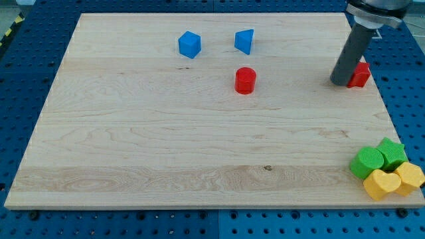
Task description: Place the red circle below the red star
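The red circle [245,80] is a short red cylinder standing on the wooden board [166,146], a little above the middle. The red star [360,74] lies near the board's right edge, partly hidden behind my rod. My tip [339,82] rests on the board against the star's left side, far to the right of the red circle.
A blue cube [189,44] and a blue wedge-shaped block [245,41] lie near the view's top. At the bottom right corner sit a green cylinder [366,162], a green star [392,154], a yellow heart [381,184] and another yellow block [410,177].
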Motion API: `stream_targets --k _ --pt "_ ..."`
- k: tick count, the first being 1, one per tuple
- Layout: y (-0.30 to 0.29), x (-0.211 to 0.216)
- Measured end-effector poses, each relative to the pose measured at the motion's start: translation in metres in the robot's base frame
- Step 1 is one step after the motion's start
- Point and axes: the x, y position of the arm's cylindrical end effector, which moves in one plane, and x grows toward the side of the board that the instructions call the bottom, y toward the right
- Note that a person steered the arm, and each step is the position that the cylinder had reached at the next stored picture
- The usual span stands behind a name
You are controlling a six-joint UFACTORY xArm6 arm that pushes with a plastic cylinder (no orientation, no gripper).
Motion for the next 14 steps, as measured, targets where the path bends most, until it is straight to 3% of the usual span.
stream_targets --k 1,2,3,4,7,10,14 --pt "-0.074 0.013" --pt "-0.115 0.057" --pt "-0.179 0.062" --pt "-0.209 0.024" --pt "-0.202 -0.006" --pt "-0.161 -0.006" --pt "-0.14 0.033"
